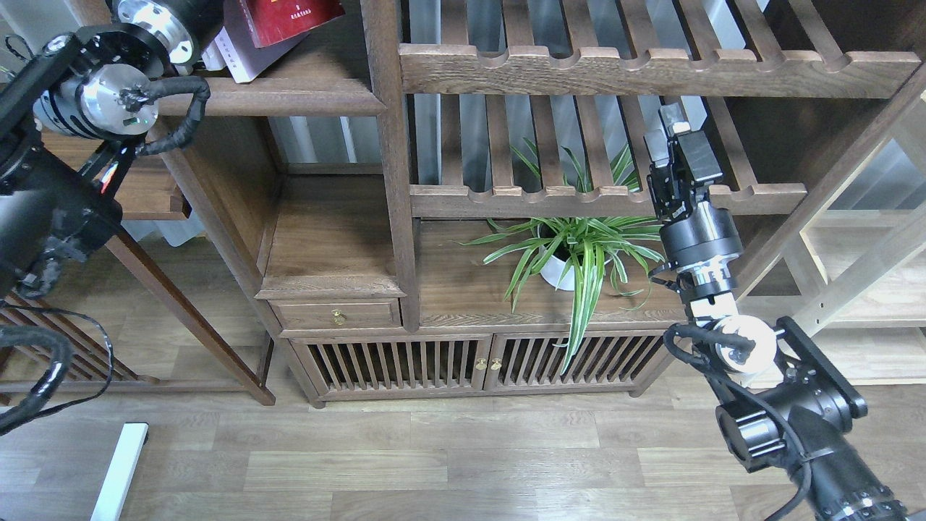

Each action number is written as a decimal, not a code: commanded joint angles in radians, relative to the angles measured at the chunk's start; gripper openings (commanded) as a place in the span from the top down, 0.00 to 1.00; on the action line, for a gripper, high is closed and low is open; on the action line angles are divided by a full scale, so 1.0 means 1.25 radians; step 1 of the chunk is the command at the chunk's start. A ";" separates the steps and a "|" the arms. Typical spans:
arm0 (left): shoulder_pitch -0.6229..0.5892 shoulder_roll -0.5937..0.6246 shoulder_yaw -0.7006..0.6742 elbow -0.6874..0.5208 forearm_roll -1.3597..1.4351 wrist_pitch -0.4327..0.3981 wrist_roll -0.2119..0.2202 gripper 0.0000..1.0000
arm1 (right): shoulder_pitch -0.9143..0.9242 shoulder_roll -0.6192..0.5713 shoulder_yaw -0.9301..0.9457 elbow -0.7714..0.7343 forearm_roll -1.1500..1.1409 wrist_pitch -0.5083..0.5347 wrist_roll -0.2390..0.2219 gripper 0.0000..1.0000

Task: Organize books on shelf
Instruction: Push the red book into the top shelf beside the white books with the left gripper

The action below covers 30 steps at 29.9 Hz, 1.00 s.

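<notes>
The red book [289,18] stands tilted at the top edge of the head view, above the solid dark-brown shelf [289,95]. Its upper part is cut off by the frame. The pale lavender-white book [242,56] leans under it on the shelf. The white book with green-and-black characters is hidden behind my left arm. My left arm's wrist [155,18] reaches up beside the books, and its gripper is beyond the top edge. My right gripper [671,123] hovers far to the right, in front of a slatted shelf rail [579,199]. It holds nothing that I can see, and its fingers are open.
A potted spider plant [571,253] stands on the cabinet top just left of my right arm. Slatted shelves with notched rails [651,69] fill the upper right. A vertical post [391,145] divides the bookcase. A low side table [145,195] sits at the left.
</notes>
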 commanded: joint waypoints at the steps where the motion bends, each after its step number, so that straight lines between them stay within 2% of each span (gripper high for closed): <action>1: -0.008 -0.024 0.004 0.023 0.000 -0.006 -0.016 1.00 | 0.002 0.007 -0.013 0.000 0.000 0.000 0.000 0.32; 7: -0.010 -0.037 0.030 0.024 0.000 -0.006 -0.031 1.00 | 0.001 0.007 -0.014 0.000 -0.001 0.000 0.000 0.32; 14: -0.010 -0.038 0.041 0.025 0.000 -0.003 -0.032 1.00 | 0.000 0.008 -0.014 0.000 0.000 0.000 0.000 0.32; 21: -0.011 -0.051 0.041 0.030 0.002 0.054 -0.048 1.00 | 0.000 0.014 -0.015 0.000 0.000 0.000 0.000 0.32; 30: -0.011 -0.051 0.066 0.047 0.002 0.071 -0.093 1.00 | -0.011 0.014 -0.014 0.000 0.000 0.000 0.001 0.32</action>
